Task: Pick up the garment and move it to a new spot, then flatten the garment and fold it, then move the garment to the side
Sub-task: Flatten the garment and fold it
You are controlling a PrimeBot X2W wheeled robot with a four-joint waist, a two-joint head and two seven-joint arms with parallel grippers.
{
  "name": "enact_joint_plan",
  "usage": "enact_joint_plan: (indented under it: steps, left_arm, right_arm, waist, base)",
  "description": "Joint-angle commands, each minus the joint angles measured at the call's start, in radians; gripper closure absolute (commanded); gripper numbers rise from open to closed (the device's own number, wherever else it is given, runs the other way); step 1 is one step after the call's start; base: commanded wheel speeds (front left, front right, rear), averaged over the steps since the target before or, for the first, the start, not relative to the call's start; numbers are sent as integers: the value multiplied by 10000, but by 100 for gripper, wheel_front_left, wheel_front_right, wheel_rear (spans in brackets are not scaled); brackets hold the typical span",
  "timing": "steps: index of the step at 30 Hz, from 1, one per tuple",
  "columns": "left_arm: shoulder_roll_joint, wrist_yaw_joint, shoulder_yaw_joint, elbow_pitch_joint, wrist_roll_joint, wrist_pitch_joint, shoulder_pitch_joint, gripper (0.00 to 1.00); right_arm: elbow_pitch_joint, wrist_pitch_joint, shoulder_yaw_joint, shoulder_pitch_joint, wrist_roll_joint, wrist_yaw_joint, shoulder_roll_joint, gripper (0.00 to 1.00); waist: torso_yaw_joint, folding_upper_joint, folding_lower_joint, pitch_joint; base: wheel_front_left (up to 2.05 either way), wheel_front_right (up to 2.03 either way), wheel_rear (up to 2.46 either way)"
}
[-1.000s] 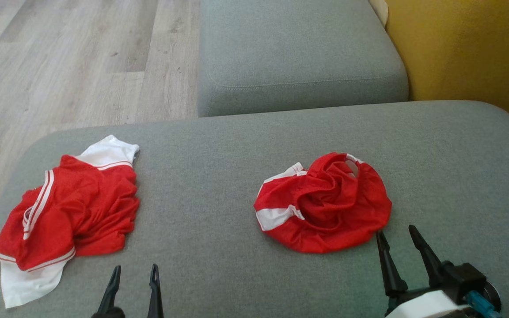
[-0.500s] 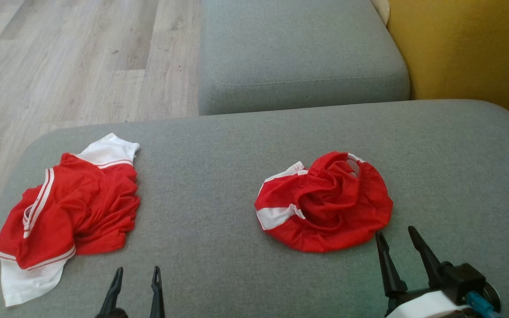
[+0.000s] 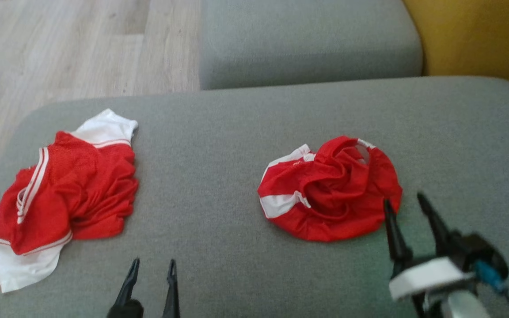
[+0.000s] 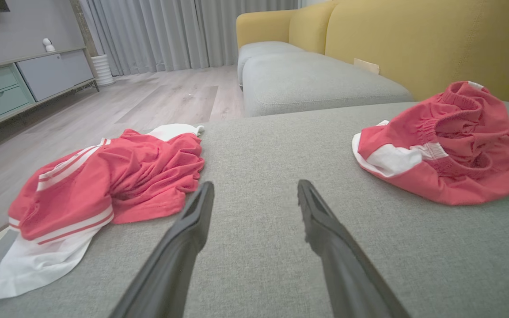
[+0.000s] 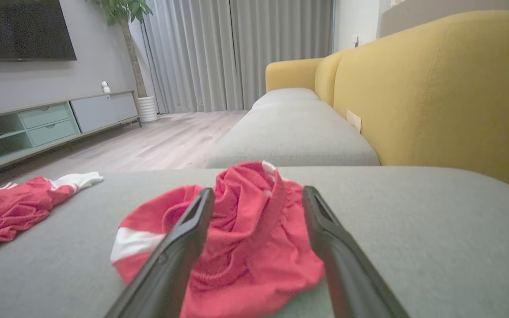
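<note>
Garment (image 3: 329,190), red mesh with white bands, sits bunched in a mound centre-right of the head frame on grey cushion (image 3: 219,132). Right gripper (image 3: 404,198) at lower right, fingers spread; one tip sits at the mound's near hem, and blur hides whether it touches. Left gripper (image 3: 154,261) at bottom, left of centre, fingers spread over bare cushion. Second red-and-white garment (image 3: 60,194) lies crumpled at frame left. Faint mark on the mound's white band, possibly print, unreadable.

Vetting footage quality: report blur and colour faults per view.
Head view: motion-blurred, right gripper and its jaws smeared worst. Left wrist view: sharp, crumpled garment washed pink. Right wrist view: that garment slightly soft, jaws blurred up close.
</note>
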Motion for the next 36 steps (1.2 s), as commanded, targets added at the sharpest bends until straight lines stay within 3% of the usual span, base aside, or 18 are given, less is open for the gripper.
enact_joint_plan:
  steps: [1, 9, 18, 24, 25, 26, 27, 28, 36]
  left_arm:
    - [-79, -16, 176, -315, 94, -59, -738, 0]
    - [-150, -62, -425, -259, 11, -59, -1690, 0]
    - [-187, 23, -884, -23, -145, -59, -2446, 0]
    - [-192, 50, -938, 55, -174, -59, -2638, 0]
    - [-193, 60, -924, 62, -174, -59, -2663, 0]
    - [-193, 70, -908, 70, -168, -59, -2681, 0]
    - [-193, 74, -892, 77, -162, -59, -2693, 0]
    - [-194, 77, -872, 83, -159, -59, -2694, 0]
    - [-194, 53, -755, -3, -136, -59, -2546, 0]
  right_arm:
    - [-294, -111, 103, -1100, -178, -7, -238, 0]
    - [2168, -110, -458, -3661, -956, -7, -800, 0]
    - [5353, 486, 405, -6065, -820, -7, -1218, 0]
    - [6501, 800, 704, -6668, -878, -7, -1343, 0]
    - [6643, 774, 752, -6753, -887, -7, -1340, 5]
    - [6742, 698, 792, -6839, -881, -7, -1340, 53]
    - [6803, 585, 834, -6922, -874, -7, -1347, 94]
    - [6853, 484, 871, -7000, -867, -7, -1360, 100]
    - [6535, -6, 423, -7962, -1067, -7, -1886, 100]
  waist:
    - [77, 0, 0, 374]
    - [495, 0, 0, 1387]
    - [857, 0, 0, 2046]
    - [928, 0, 0, 2185]
    - [913, 0, 0, 2191]
    - [882, 0, 0, 2180]
    - [841, 0, 0, 2157]
    - [784, 0, 0, 2117]
    - [28, 0, 0, 1654]
  base:
    - [0, 0, 0]
    - [0, 0, 0]
    - [0, 0, 0]
    - [0, 0, 0]
    - [0, 0, 0]
    - [0, 0, 0]
    - [0, 0, 0]
    - [0, 0, 0]
    - [0, 0, 0]
